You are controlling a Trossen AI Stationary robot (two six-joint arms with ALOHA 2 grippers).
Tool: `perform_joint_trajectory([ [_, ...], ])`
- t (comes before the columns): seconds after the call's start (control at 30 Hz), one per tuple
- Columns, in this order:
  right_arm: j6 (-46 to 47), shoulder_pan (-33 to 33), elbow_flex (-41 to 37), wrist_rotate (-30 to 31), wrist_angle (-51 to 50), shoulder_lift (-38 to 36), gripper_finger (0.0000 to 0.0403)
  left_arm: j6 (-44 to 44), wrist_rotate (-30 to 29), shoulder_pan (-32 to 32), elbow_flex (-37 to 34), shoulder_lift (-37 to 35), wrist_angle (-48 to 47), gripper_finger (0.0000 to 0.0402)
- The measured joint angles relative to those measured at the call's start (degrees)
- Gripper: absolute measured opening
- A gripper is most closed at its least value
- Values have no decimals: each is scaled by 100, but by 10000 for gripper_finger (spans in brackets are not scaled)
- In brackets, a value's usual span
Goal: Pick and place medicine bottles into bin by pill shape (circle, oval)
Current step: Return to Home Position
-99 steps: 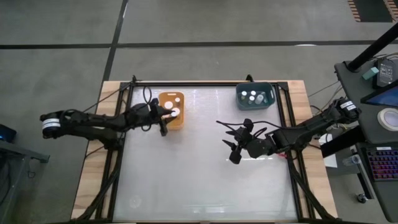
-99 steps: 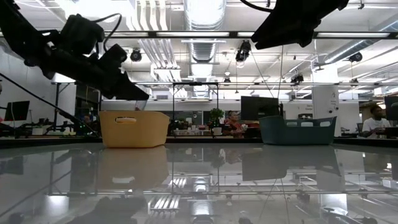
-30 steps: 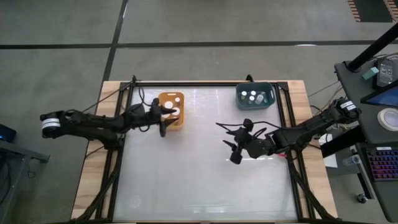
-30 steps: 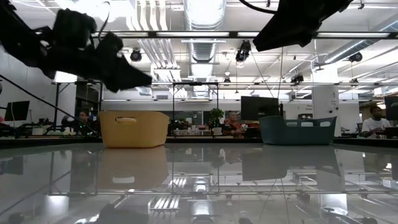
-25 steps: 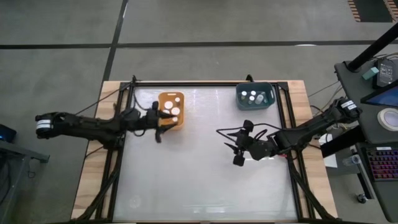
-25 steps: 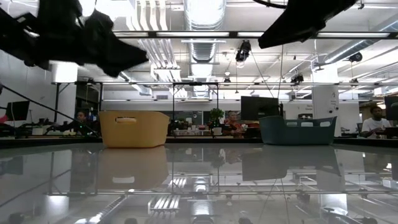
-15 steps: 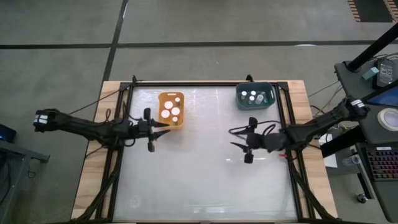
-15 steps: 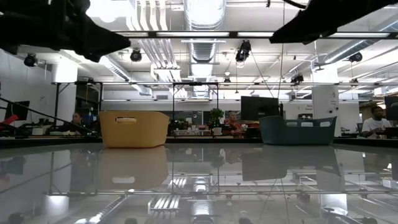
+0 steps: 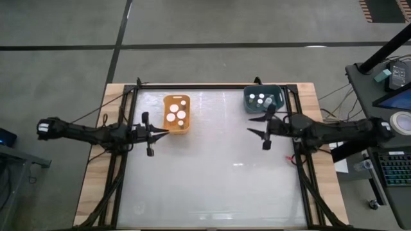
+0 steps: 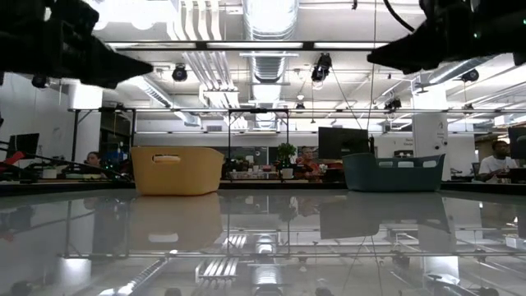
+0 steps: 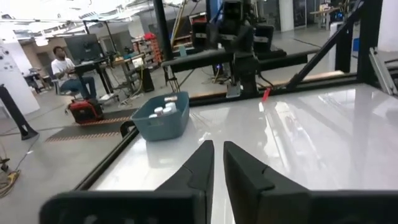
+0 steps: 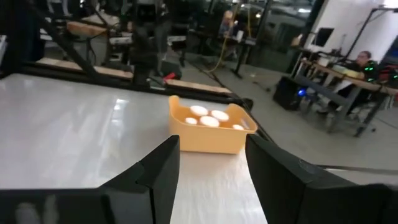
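Observation:
Several medicine bottles with white caps (image 9: pixel 176 113) stand inside the orange bin (image 9: pixel 187 126) at the far left of the table. Several more (image 9: pixel 260 99) stand inside the teal bin (image 9: pixel 277 106) at the far right. My left gripper (image 9: pixel 164 133) is shut and empty, in the air just left of and nearer than the orange bin, pointing across the table at the teal bin (image 11: pixel 163 122). My right gripper (image 9: pixel 252 124) is open and empty, in the air just nearer than the teal bin, pointing at the orange bin (image 12: pixel 209 137).
The glossy white tabletop (image 9: pixel 212 173) lies between and in front of the bins. Dark frame rails (image 9: pixel 126 160) run along the left and right sides (image 9: pixel 297 160). In the low view both bins (image 10: pixel 177 171) (image 10: pixel 394 173) stand at the far edge, and both arms are high.
My left gripper has drawn back from above the orange bin toward the table's left and near edges. My right gripper has gone from the table's middle toward the right and far edges, close to the teal bin. Only the left has risen in the low view.

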Motion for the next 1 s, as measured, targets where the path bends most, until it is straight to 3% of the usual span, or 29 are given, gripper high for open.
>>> perform_joint_trajectory([
  [0.17, 40, -447, -483, -593, 20, -760, 176, 0, 0, 8, -392, -711, 9, 5],
  [0.47, -712, -488, -1212, -638, 185, -2218, 176, -37, 31, 8, -625, -1919, -371, 0],
  [0.63, -1147, -487, -1575, -791, 182, -3297, 175, 139, 389, 8, -629, -2241, -370, 0],
  [0.8, -1239, -482, -1442, -1259, 209, -3244, 175, 117, 386, 8, -631, -2083, -383, 0],
  [1.0, -775, -476, -1403, -882, 226, -3257, 175, 111, 383, 8, -633, -1834, -395, 0],
])
